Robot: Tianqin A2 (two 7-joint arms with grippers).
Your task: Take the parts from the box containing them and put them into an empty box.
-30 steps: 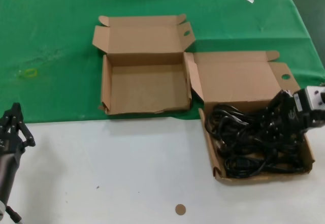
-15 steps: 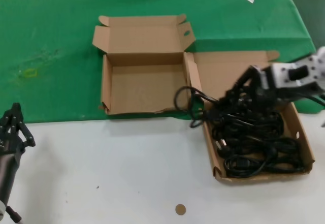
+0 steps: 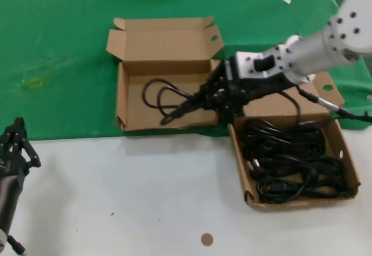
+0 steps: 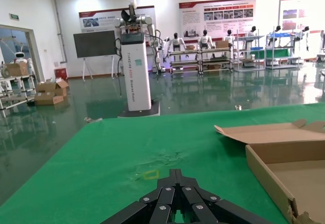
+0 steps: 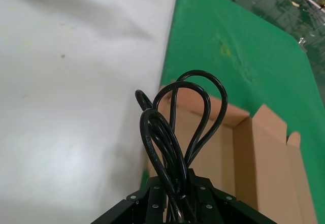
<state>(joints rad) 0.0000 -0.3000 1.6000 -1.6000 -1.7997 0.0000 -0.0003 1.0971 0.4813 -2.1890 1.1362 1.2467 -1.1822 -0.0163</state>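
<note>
A black cable bundle [image 3: 174, 102] is clamped in the right end effector [image 3: 214, 98] at frame centre, its loops hanging over the empty box [image 3: 122, 93], which lies open w/ lid up in the upper-centre on the green cloth [image 3: 58, 53]. More black cables [image 3: 290, 160] are seen in the box containing them [image 3: 343, 151], lower right of frame. The left end effector [image 3: 14, 145] is parked at lower left over the table [image 3: 128, 198]; its fingers [image 4: 175, 193] are pressed together.
</note>
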